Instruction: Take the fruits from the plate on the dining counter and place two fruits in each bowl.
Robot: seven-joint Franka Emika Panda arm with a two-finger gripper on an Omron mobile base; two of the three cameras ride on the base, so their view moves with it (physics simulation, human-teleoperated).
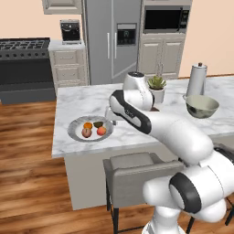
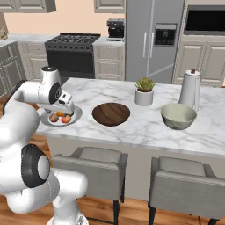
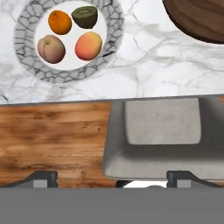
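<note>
Gripper: the gripper (image 3: 111, 177) hangs above the near edge of the surface, jaws spread wide with nothing between them; its two dark tips (image 3: 42, 178) show low in the hand view, over a grey stool seat (image 3: 162, 127) and the wooden floor (image 3: 52, 135).
Plate: the plate (image 3: 111, 41) with the ridged rim sits on the white marble surface (image 1: 91, 98), near its front edge.
Fruits: all four lie on the plate, close together: an orange one (image 3: 60, 22), a dark green one (image 3: 85, 16), a red-pink one (image 3: 89, 45) and a reddish-brown one (image 3: 51, 49).
Brown bowl: the wide wooden bowl (image 2: 111, 114) stands beside the plate on the surface, apart from it, with no fruit in it.
Pale bowl: the grey-green bowl (image 2: 178, 115) stands further along, well apart from the plate; its inside looks bare.
Other things: a small potted plant (image 2: 144, 91) and a tall metal jug (image 2: 190, 89) stand behind the bowls.
</note>
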